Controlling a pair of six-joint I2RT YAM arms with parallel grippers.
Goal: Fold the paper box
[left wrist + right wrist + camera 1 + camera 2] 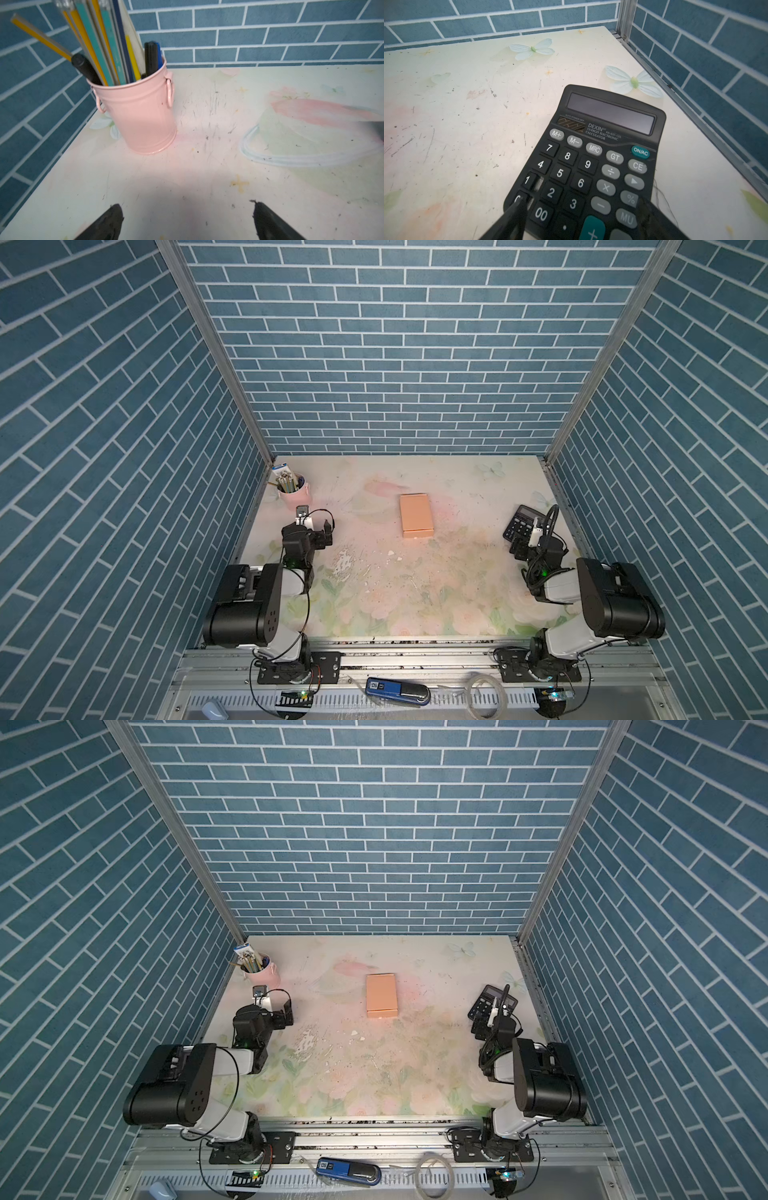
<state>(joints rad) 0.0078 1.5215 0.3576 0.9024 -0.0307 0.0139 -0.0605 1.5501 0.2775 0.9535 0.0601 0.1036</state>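
The paper box (416, 516) is lying midway between left jaws and right jaws, lengthwise forward; both are gaping empty.

tan-orange paper box (416, 515), pink bucket (141, 116)

Arms (249, 605) blk/wht, blk cables (320, 510), grn LED (293, 561)

I see the paper box (416, 516) as matt, smooth tan cardboard. The pink pail (143, 116) looks like glossy painted metal, the calculator (587, 166) matt black plastic. The counter (207, 158) is a smooth printed sheet, scuffed and scratched.
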